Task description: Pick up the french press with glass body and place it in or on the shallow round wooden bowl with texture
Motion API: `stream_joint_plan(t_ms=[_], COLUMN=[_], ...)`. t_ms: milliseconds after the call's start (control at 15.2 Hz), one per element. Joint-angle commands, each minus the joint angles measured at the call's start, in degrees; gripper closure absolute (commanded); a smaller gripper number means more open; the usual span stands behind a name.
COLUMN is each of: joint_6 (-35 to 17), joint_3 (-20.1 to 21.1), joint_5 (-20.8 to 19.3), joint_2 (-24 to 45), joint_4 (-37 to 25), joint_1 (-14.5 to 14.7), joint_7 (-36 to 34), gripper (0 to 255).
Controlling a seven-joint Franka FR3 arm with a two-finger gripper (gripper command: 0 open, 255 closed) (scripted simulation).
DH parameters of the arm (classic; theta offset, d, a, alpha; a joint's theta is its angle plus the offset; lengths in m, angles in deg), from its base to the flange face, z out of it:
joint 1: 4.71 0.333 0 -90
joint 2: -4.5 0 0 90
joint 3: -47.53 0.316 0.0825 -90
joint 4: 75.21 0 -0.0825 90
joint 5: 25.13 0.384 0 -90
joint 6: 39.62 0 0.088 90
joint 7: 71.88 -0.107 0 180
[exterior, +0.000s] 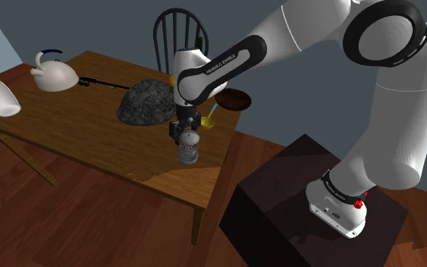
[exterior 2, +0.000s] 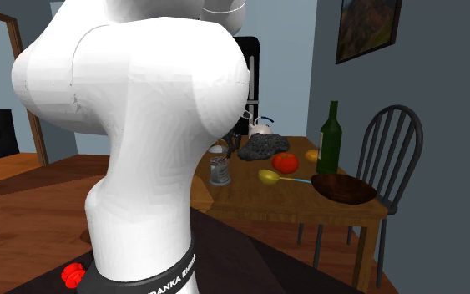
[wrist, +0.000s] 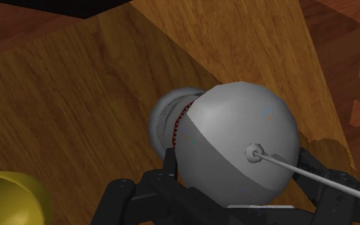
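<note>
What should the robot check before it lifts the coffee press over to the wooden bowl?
1. Grip: ok. The black gripper is shut on the grey domed lid of the glass french press.
2. Press upright: ok. It stands straight on the brown wooden table.
3. Bowl free: ok. The shallow round brown wooden bowl looks empty.
4. Low path: not ok. A yellow spoon-like tool with a blue handle lies between press and bowl, so lift high.
5. Room near the bowl: not ok. A tall green bottle stands close beside it.
6. Grip firm enough to lift: cannot tell.
</note>
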Motion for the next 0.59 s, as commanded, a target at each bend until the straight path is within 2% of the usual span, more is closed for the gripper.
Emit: stream_joint_plan(t_ms=[0, 198, 528], joint_6=[0.0, 0.0, 2.9], joint_3=[0.0, 0.0, 0.2], joint_5=[0.0, 0.0, 0.1], joint_2=[0.0, 0.0, -2.6], joint_4=[0.0, 0.0, -0.4], joint_1=[0.0, 0.0, -0.2], joint_7=[0.0, 0.0, -0.5], gripper=[255, 255, 255])
